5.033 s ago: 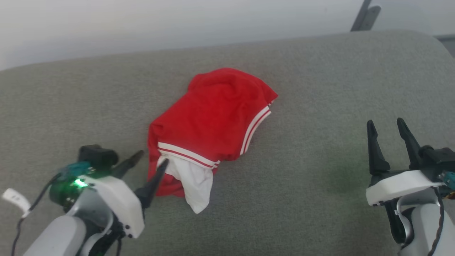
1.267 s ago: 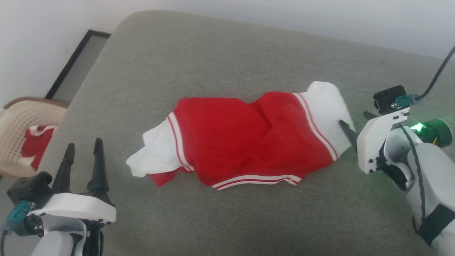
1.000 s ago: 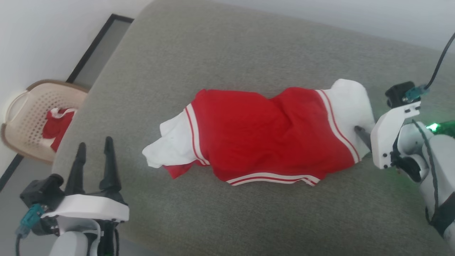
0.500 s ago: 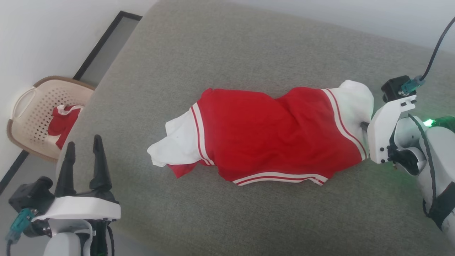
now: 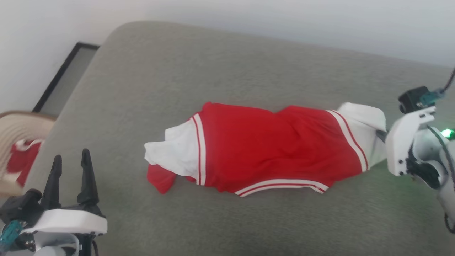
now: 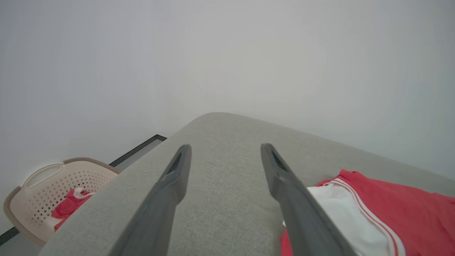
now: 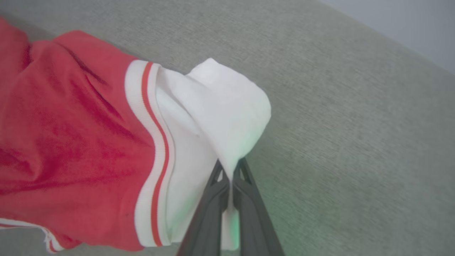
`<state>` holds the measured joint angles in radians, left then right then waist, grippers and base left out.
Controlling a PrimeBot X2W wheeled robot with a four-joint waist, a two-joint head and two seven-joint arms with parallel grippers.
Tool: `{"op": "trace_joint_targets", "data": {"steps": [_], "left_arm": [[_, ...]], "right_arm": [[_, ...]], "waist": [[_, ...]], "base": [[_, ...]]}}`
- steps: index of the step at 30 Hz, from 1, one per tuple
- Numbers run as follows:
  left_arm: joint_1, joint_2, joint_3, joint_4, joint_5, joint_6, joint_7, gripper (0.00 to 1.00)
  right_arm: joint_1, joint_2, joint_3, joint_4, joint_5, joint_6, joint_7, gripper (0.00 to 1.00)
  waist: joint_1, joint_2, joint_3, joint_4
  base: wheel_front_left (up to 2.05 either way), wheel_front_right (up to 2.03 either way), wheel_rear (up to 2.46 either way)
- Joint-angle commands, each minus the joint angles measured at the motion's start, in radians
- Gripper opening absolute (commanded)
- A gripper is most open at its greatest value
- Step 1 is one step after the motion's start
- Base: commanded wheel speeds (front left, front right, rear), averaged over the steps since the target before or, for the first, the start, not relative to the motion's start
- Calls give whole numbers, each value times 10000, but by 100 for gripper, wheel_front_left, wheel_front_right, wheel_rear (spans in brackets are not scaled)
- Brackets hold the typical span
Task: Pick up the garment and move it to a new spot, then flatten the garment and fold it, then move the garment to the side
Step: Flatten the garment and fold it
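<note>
Soft, even daylight fills all three views, bright but without glare. Shadows are faint: a thin dark edge under the garment [image 5: 270, 145] on the grey cushion [image 5: 227, 71]. A green glow from the lamp [image 5: 447, 133] on the right arm tints the cushion and the white sleeve. The head view is slightly smeared. The left wrist view bends towards its edges.

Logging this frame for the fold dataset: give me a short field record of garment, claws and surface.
garment: red shirt with white sleeves, crumpled, lying lengthwise on the grey cushion
right claw: shut on the white sleeve at the shirt's right end
left claw: open, holding nothing, apart from the shirt
basket: beige, off the cushion's left, red cloth inside
fold: not yet started
</note>
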<state>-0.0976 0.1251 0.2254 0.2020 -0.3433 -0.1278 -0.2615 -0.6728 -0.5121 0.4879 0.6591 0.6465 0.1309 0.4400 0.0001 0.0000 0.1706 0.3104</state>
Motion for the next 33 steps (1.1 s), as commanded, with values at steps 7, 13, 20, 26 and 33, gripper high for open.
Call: {"op": "trace_joint_targets", "data": {"steps": [7, 13, 20, 26, 33], "left_arm": [[366, 524, -175, -100, -130, -22, -47, 100], [437, 794, -232, -126, -231, -22, -47, 100], [113, 1066, -562, 85, -544, -22, -47, 100], [-115, 1421, -1043, 337, -805, -23, -47, 100], [-404, 2313, -1940, 708, -1573, -23, 154, 100]], "right_arm": [[1130, -513, -636, -871, 199, -3, 83, 0], [2274, -486, -1536, -1496, 99, -3, 204, 0], [2767, 335, -2478, -1074, -531, -3, -96, 1], [2545, 843, -2711, -869, -786, -1, -113, 100], [2567, 724, -2984, -1674, -970, -1, -200, 100]], "waist": [[-1, 0, -555, -1192], [-1, 0, -647, -1762], [-1, 0, -501, -2058], [-1, 0, -433, -2109], [-1, 0, -380, -2368]], "base": [[0, 0, 0], [0, 0, 0], [0, 0, 0], [0, 0, 0], [0, 0, 0]]}}
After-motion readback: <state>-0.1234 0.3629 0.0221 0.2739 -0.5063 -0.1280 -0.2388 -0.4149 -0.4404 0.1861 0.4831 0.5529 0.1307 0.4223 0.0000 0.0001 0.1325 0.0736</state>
